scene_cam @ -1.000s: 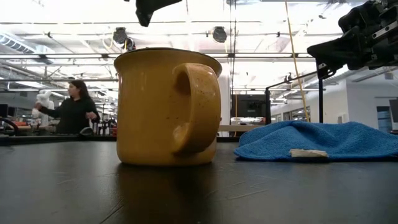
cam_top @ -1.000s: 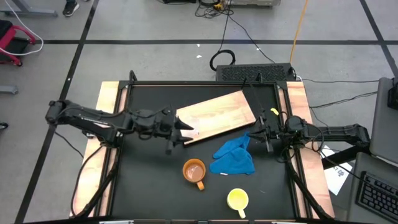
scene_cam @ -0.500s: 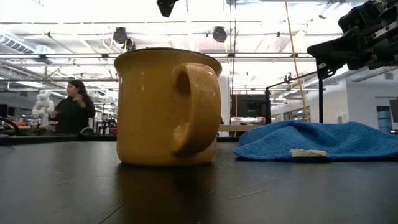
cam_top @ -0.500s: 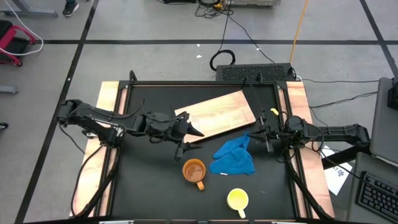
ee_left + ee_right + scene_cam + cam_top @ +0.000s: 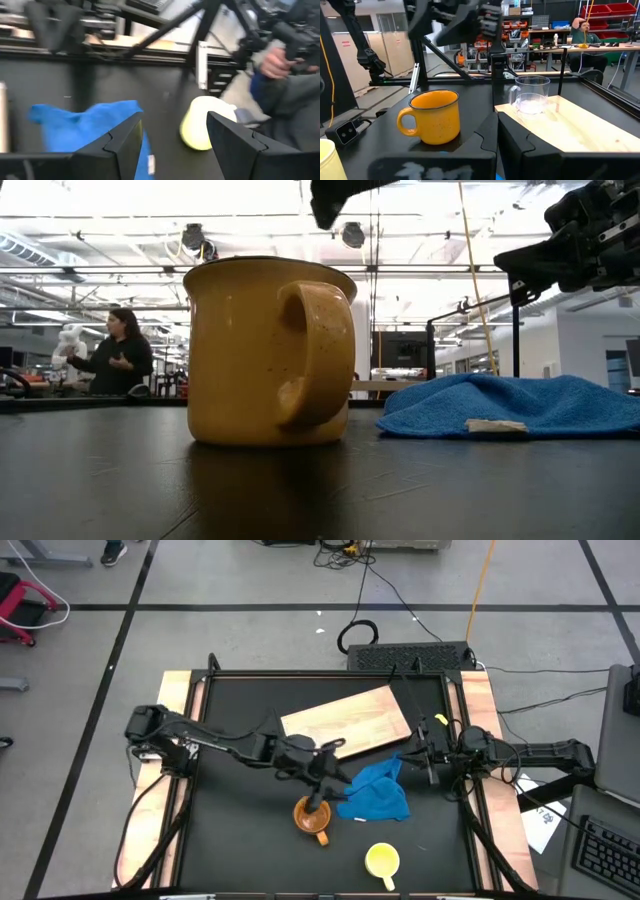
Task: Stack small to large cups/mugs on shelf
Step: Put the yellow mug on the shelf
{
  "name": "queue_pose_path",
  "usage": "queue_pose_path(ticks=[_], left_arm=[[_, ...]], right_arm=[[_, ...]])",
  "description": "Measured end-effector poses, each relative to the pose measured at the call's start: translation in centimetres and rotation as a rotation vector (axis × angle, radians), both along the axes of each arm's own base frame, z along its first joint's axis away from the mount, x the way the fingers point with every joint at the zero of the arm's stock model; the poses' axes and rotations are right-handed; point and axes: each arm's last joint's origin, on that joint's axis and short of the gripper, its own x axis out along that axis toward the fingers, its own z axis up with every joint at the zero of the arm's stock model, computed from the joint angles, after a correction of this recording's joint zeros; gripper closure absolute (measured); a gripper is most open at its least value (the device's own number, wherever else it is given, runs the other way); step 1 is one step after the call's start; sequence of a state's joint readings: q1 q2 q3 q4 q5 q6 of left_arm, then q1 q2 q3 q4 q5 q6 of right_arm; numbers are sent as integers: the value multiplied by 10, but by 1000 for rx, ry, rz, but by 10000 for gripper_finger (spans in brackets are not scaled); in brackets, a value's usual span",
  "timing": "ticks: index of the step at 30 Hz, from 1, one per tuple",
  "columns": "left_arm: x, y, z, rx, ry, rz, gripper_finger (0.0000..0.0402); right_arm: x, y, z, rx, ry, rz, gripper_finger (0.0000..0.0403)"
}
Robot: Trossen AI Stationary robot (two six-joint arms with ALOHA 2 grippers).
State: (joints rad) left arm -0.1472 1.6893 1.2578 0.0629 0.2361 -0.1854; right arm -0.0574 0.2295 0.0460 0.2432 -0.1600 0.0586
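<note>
— Where is your left pincer [image 5: 322, 790]?

— Out over the middle of the black table [image 5: 240, 850]. My left arm reaches in from the left side, and the pincer hangs just above the orange mug [image 5: 312, 813]. Its fingers are apart and hold nothing. Between them, from the wrist, I see the yellow mug [image 5: 202, 125] farther off and the blue cloth [image 5: 85, 127].

— And the right one?

— My right pincer [image 5: 421, 753] waits at the right edge of the table, beside the wooden board [image 5: 350, 727]. Its fingers are together, with nothing in them.

— Where do the cups stand?

— The orange mug stands upright on the tabletop, just left of the blue cloth, with its handle toward the near side. The yellow mug sits alone by the near edge, well apart from the board. The glass cup [image 5: 532, 95] stands upright on the board, close to its edge. The board lies at a slant across the far half of the table.

— Anyone about?

— A person [image 5: 115, 355] stands in the room, far beyond the table.
</note>
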Motion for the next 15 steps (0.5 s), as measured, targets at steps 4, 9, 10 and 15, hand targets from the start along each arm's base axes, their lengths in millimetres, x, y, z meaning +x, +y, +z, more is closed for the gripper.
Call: queue_pose_path(ticks=[4, 9, 10, 15], left_arm=[[12, -13, -3, -26, 7, -90, 181], [21, -32, -1, -35, -1, -144, 181], [23, -36, -2, -38, -1, -151, 181], [37, -54, -8, -43, 15, -170, 181]], right_arm=[[0, 0, 0, 0, 1, 0, 403], [0, 0, 0, 0, -3, -1, 403], [0, 0, 0, 0, -5, -1, 403], [0, 0, 1, 0, -8, -1, 403]])
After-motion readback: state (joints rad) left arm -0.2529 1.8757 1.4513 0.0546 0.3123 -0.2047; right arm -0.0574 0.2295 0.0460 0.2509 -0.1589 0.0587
